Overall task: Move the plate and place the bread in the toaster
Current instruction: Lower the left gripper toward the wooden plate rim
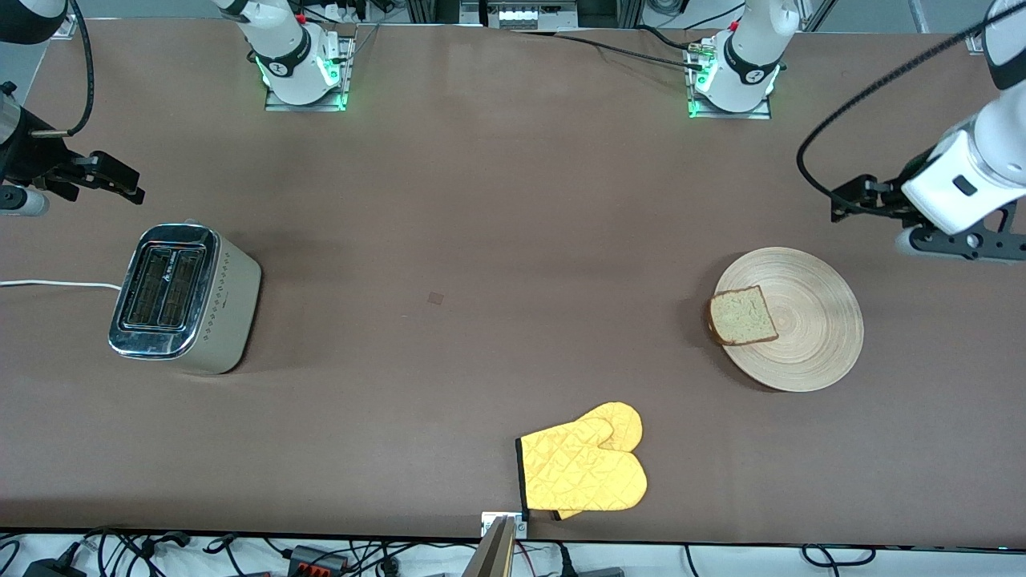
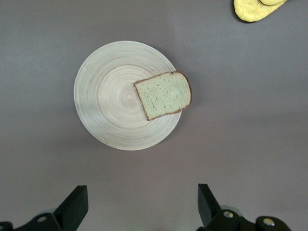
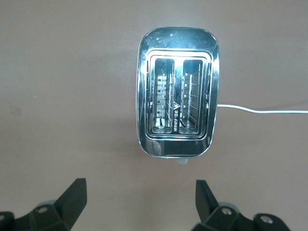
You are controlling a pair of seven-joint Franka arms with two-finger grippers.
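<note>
A round wooden plate (image 1: 817, 328) (image 2: 108, 103) lies toward the left arm's end of the table. A square slice of bread (image 1: 743, 316) (image 2: 163, 95) rests on the plate's rim, on the side toward the table's middle, and slightly overhangs it. The chrome-topped toaster (image 1: 180, 296) (image 3: 177, 113) stands toward the right arm's end, both slots empty. My left gripper (image 1: 846, 204) (image 2: 143, 202) hangs open and empty over bare table beside the plate. My right gripper (image 1: 120, 180) (image 3: 140, 199) hangs open and empty over bare table beside the toaster.
A yellow oven mitt (image 1: 585, 469) (image 2: 255, 8) lies near the table edge closest to the front camera, around the middle. The toaster's white cord (image 1: 56, 284) (image 3: 262, 110) trails off the right arm's end of the table.
</note>
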